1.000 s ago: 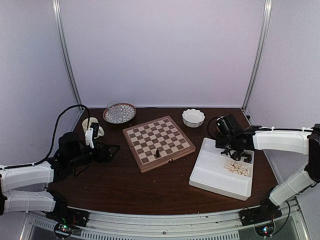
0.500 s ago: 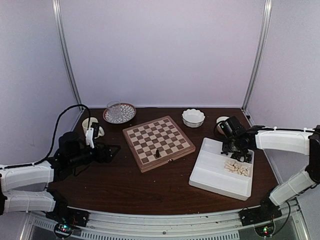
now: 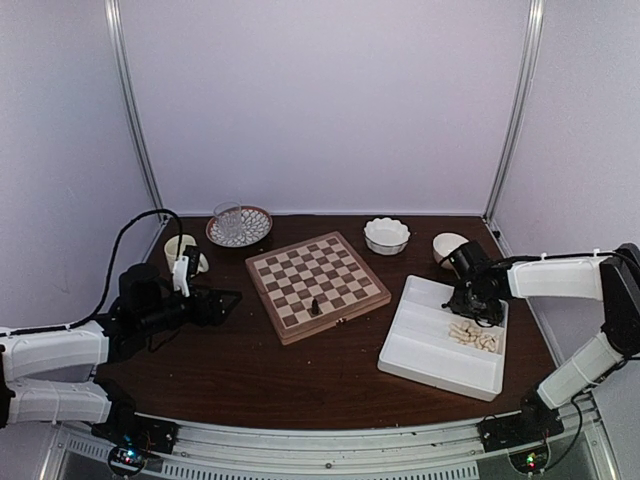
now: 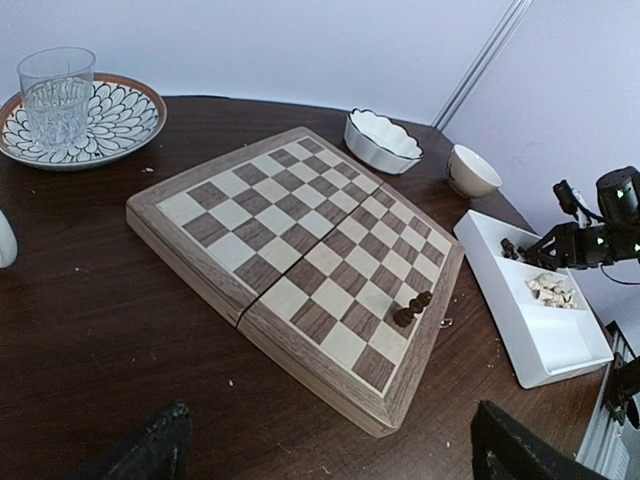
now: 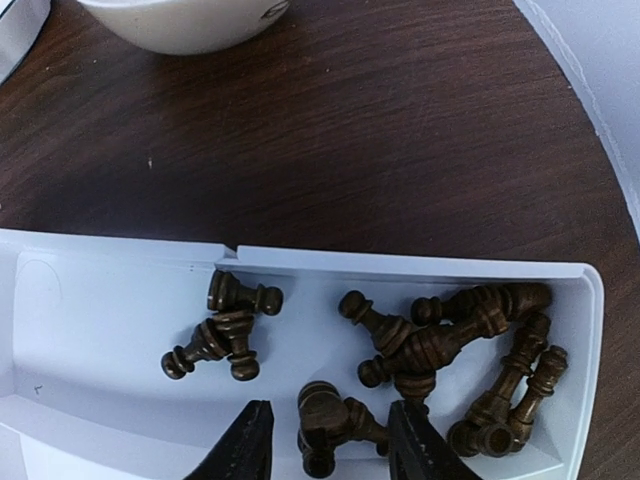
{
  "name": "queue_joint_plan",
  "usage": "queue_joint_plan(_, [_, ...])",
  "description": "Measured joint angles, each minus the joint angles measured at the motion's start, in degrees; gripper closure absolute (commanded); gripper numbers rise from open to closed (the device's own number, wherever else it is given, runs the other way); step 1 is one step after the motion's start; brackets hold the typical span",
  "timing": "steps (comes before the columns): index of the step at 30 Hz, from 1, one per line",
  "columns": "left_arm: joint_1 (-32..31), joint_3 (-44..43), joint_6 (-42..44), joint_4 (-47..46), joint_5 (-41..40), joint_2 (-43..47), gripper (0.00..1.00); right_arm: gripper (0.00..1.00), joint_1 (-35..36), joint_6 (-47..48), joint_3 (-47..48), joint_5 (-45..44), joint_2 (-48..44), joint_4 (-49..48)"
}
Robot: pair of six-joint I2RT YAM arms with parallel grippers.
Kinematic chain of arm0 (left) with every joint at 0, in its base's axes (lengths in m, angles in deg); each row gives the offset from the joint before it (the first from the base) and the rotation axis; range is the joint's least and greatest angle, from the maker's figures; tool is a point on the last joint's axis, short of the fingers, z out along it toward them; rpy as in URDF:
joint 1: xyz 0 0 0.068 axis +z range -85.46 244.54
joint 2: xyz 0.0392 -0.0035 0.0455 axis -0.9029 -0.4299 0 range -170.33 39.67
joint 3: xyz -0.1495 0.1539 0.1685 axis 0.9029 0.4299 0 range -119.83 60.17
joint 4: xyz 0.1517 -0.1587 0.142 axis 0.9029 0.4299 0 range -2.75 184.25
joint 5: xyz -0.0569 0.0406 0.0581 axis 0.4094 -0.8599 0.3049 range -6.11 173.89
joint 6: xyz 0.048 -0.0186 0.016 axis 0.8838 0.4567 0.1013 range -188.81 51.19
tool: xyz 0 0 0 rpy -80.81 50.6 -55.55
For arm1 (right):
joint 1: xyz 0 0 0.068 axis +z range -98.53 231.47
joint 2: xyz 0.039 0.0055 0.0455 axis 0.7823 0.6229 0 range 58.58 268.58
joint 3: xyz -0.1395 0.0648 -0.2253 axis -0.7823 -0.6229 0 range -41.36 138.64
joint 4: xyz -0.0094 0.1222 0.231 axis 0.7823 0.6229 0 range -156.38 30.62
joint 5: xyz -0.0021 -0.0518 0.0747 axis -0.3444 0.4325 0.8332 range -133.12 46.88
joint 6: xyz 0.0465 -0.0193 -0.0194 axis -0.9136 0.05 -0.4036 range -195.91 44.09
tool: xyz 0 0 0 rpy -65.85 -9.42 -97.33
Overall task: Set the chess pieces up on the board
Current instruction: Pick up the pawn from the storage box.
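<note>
Two grippers of mine flank the dark table (image 3: 230, 370). Far left, my left gripper (image 3: 224, 303) hovers low over the wood with its fingers spread as wide as they go, empty, pointing toward the board. Just behind it stands a small cream mug (image 3: 183, 250); farther back, a patterned plate (image 3: 258, 228) carries a clear glass (image 3: 228, 217). At the middle lies the board (image 3: 330, 265), turned at an angle to the table edge; a lone dark piece (image 3: 315, 306) is the only figure on its checkered squares, on a square by the near edge. From my left wrist I can tell that it is upright. Behind the board's right corner sits a scalloped bowl (image 3: 386, 235); right of that, a small white cup (image 3: 446, 246). Near right, a white divided tray (image 3: 425, 360) holds the rest: pale pieces (image 3: 474, 336) heaped at the right end of the middle compartment, and dark pieces (image 5: 470, 340) tumbled on their sides in the far compartment, spread from its back wall to its front divider. My right gripper (image 5: 330, 440) is down in that far compartment, its fingers half parted, one on each side of a fallen piece (image 5: 325, 420) lying on the tray floor; whether they pinch it or merely straddle it I cannot tell.
</note>
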State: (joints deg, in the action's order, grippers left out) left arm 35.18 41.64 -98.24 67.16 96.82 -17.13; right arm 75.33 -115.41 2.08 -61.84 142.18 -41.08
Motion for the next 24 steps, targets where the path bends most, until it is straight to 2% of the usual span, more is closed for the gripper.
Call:
queue_joint_plan(18, [0.0, -0.7, 0.0, 0.0, 0.4, -0.6, 0.02, 0.88, -2.0, -2.4, -0.3, 4.3, 1.9, -2.0])
queue_joint_plan(24, [0.0, -0.8, 0.0, 0.1, 0.6, -1.1, 0.02, 0.89, -2.0, -2.1, -1.0, 4.3, 0.0, -1.9])
